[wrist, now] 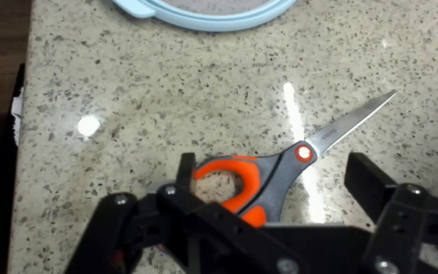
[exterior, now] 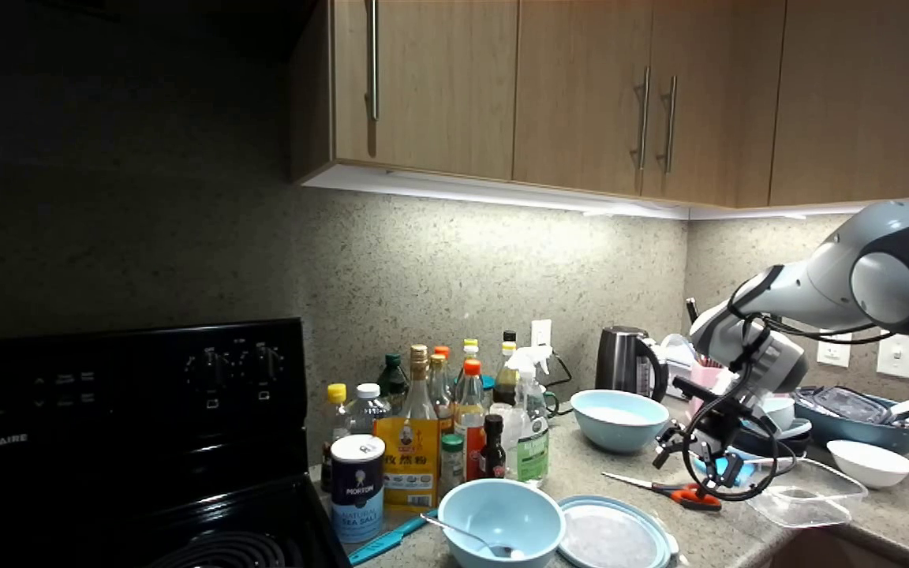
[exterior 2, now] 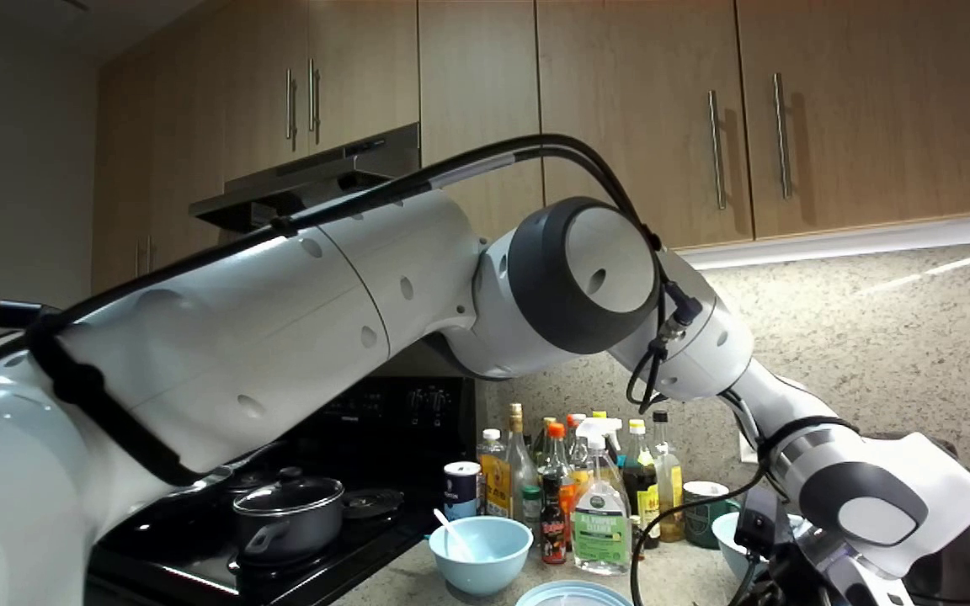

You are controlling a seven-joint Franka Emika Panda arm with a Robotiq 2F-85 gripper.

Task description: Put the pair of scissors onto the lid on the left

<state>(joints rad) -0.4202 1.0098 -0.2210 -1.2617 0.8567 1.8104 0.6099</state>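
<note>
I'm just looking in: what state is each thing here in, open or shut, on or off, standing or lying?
Pair of scissors: closed, lying on the counter.
Lid: flat on the counter, scissors not yet on it.
End effector: open, gripping nothing.
Spoon: resting in an upright teal bowl.
Spray bottle: upright.
Salt canister: upright.
Kettle: upright; cannot tell whether it is on.
Cooking pot: covered.
Cabinet doors: shut.
Under-cabinet light: on.

the white arm [exterior 2: 283, 324] has black cables [exterior 2: 544, 145] and a black gripper [wrist: 270, 171] with silver screws [wrist: 287, 265].
</note>
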